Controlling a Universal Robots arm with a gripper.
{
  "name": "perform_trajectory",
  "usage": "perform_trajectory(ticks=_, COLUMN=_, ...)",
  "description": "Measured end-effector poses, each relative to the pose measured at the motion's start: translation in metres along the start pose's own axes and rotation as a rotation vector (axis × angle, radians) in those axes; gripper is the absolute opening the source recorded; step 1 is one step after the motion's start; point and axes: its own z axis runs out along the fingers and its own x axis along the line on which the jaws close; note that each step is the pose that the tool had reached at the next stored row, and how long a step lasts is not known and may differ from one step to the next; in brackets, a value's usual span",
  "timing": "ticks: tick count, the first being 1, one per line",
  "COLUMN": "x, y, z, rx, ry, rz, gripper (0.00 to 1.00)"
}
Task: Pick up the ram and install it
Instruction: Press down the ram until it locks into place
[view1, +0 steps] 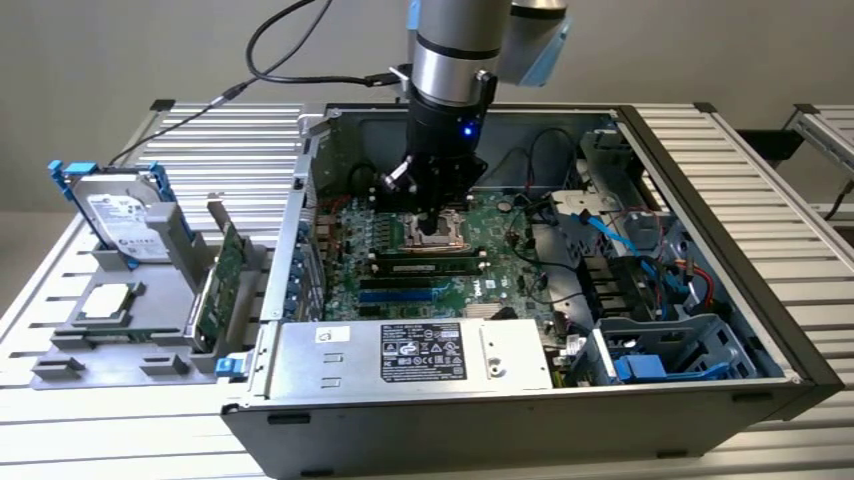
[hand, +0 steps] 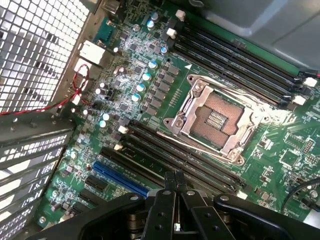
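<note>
The ram is a thin green stick with black chips. It lies along a slot on the motherboard, just in front of the CPU socket, inside the open computer case. My gripper hangs over the socket, a little behind and above the ram, apart from it. In the wrist view my gripper is shut, its two black fingers pressed together with nothing between them. Below it are the empty CPU socket and rows of black memory slots.
A grey holder on the exterior view's left carries a hard drive, a larger green expansion card and a processor chip. The power supply lines the case's front. Blue cables and a drive cage crowd its right side.
</note>
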Motion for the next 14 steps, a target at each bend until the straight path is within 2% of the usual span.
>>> perform_trajectory(ticks=14, x=0.0, y=0.0001, z=-0.0001, rx=-0.0025, ry=-0.0256, rz=0.157, gripper=0.11)
